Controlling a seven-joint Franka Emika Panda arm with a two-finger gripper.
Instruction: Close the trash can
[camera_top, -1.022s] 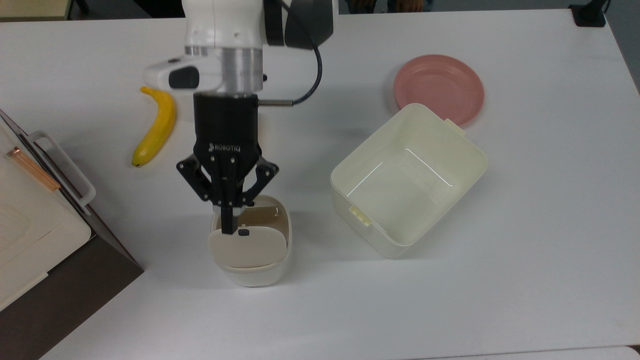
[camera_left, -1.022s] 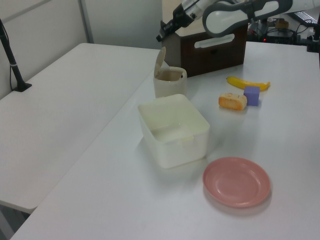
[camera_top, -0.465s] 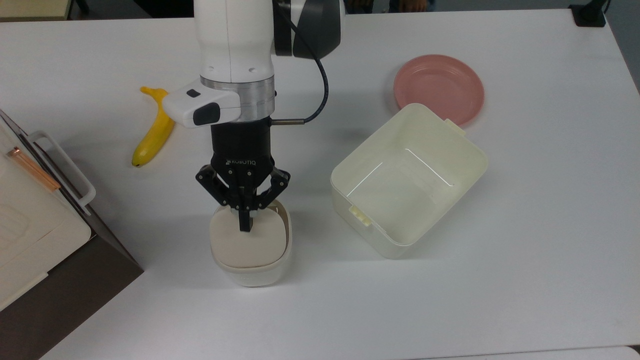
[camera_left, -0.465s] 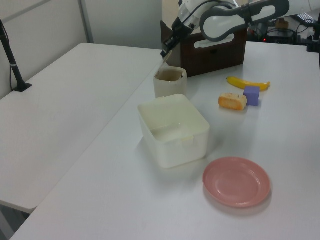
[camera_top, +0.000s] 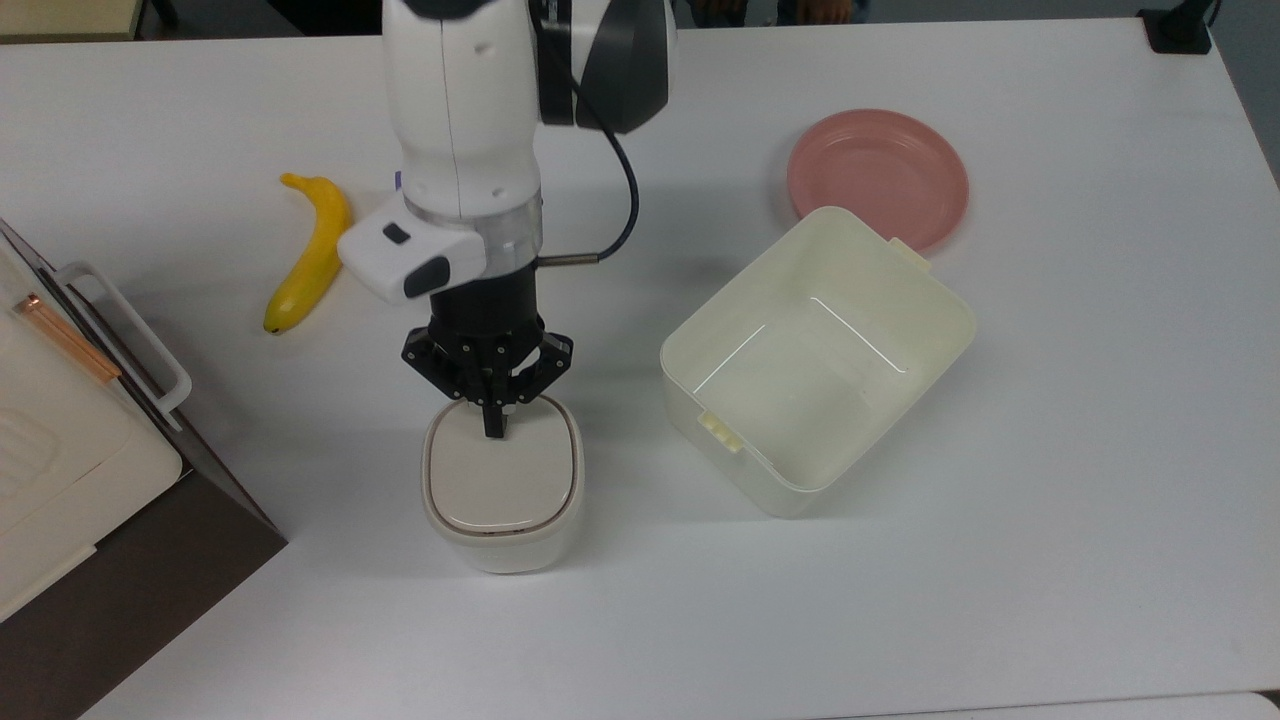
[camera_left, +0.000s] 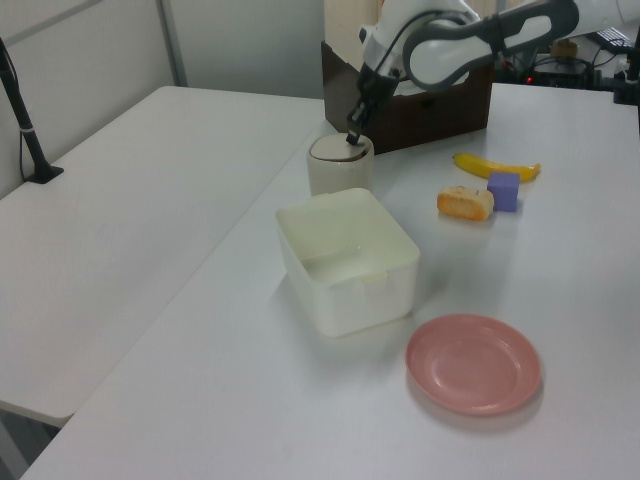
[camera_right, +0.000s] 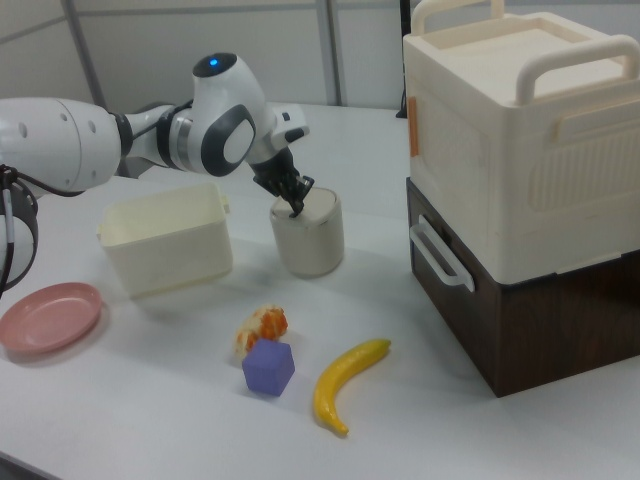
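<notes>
- Now the trash can (camera_top: 502, 490) stood on the white table (camera_top: 1050, 450) with its beige lid (camera_top: 503, 480) lying flat across the opening
- The gripper (camera_top: 492, 428) pointed down, its fingers pressed together with nothing between them, their tips touching the lid near its edge
- Just beside the can, on the top view's right, sat the open cream tub (camera_top: 815, 360), and past it the pink plate (camera_top: 878, 175)
- On the top view's left lay the banana (camera_top: 308, 255)
- Seen in the right view, a purple block (camera_right: 268, 367) touched an orange piece of food (camera_right: 260, 327), near the brown cabinet (camera_right: 505, 300) carrying a cream case (camera_right: 520, 130)
</notes>
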